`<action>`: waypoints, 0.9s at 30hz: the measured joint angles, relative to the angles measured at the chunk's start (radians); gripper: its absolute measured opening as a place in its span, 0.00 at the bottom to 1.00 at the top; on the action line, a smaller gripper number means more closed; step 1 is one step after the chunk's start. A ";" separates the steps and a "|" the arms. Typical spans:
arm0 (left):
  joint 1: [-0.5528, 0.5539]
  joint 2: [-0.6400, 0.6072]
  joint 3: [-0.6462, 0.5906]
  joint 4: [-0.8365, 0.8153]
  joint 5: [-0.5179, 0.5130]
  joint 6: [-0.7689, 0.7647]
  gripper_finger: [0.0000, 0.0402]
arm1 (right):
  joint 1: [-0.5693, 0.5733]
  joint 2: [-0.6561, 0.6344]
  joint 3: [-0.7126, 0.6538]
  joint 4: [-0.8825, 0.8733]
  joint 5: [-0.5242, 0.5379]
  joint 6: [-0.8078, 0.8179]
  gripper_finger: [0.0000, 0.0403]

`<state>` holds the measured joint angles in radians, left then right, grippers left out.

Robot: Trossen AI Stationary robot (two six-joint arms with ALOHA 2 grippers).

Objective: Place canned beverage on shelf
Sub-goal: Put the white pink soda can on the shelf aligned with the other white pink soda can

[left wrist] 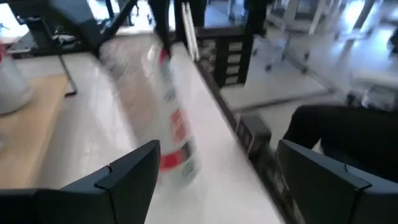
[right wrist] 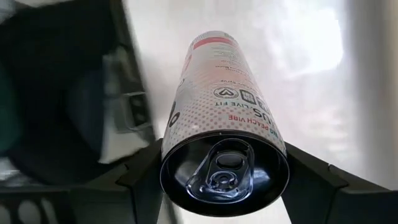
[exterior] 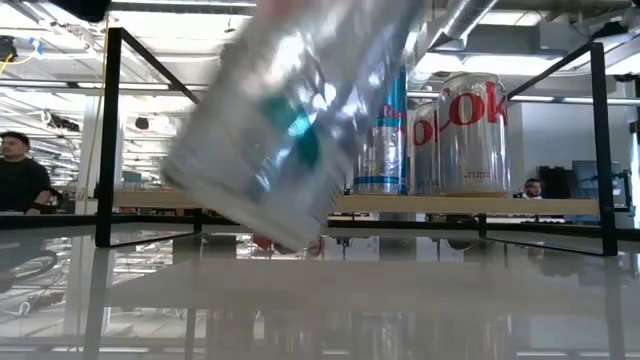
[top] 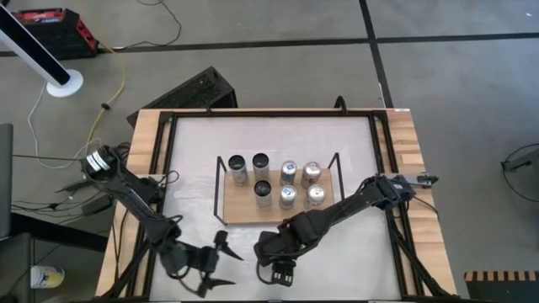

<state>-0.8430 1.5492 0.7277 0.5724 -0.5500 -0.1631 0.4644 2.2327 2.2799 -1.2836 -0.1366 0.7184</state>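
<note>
High view shows the big pale table point(top: 269, 130) with the shelf point(top: 278, 210) in the middle, a wooden board with thin black wire ends. Seven cans point(top: 289, 172) stand on it already, and one spot near the front left looks free.

Next down in size are the two dark arms. The right gripper point(top: 285, 271) is near the table's front edge, in front of the shelf. Its fingers pinch a tall can point(right wrist: 225, 134) by its sides, and the can's top with the pull tab points at the wrist camera. The left gripper point(top: 221, 263) is moving toward it, from its left, with its fingers spread wide and nothing in them.

To do this step well, I think the right arm should hold the can until the left gripper has closed on it, then let go, and the left arm should stand the can up straight, carry it over the free spot, lower it slowly so it does not bump the cans next to it, and only then let go.

Some things are hard to see. The can is a tilted blur in the low view point(exterior: 285, 120) and hides part of the shelf. From above, the gripper covers the can.
</note>
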 joint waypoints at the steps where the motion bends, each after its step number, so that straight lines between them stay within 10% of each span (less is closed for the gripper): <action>1: 0.016 0.022 0.001 0.037 0.010 -0.013 0.76 | -0.001 0.003 0.000 -0.012 0.015 -0.020 0.68; 27: 0.218 0.254 0.119 0.162 0.187 -0.055 0.76 | 0.038 0.015 0.000 0.118 0.262 -0.172 0.68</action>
<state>-0.6246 1.8034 0.8470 0.7347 -0.3632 -0.2177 0.5026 2.2475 2.2795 -1.1655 0.1253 0.5461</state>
